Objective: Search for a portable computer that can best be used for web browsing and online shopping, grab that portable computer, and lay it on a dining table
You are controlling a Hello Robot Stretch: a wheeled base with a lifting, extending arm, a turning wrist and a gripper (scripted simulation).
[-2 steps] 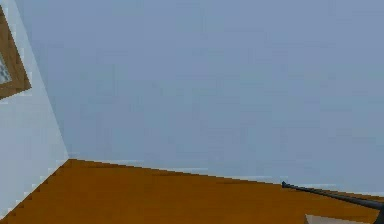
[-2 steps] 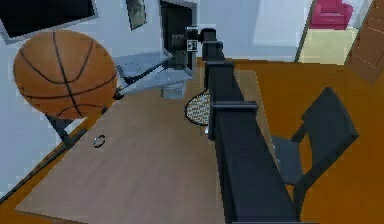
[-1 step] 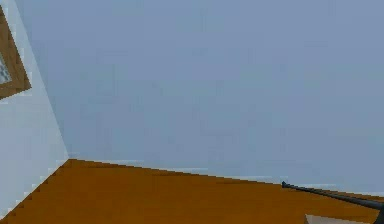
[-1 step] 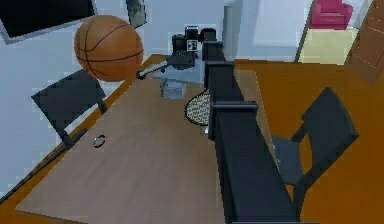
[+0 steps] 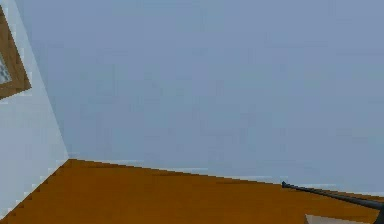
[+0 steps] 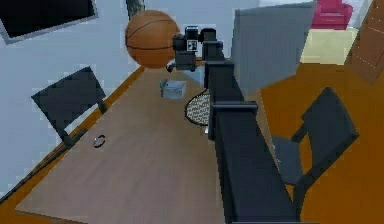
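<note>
- Laptop, seemingly the grey upright panel (image 6: 272,45), top right of centre, just right of the claw (image 6: 176,64)
- cannot tell whether the claw holds anything; basketball (image 6: 150,38) behind it
- small grey thing (image 6: 173,90) and racket (image 6: 198,108) lower, on the table (image 6: 130,170)

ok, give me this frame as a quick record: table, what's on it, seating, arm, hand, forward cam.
table: wooden table
on it: basketball at the far end; small grey box; netted oval, racket-like; small dark ring
seating: dark chair on the arm side view's left; second chair on its right
slab: upright grey slab beyond the arm; laptop or not, unclear
arm: dark bar reaching over the table
hand: the hand shows near the basketball; load cannot be told
forward view: blue-grey wall, brown floor
</note>
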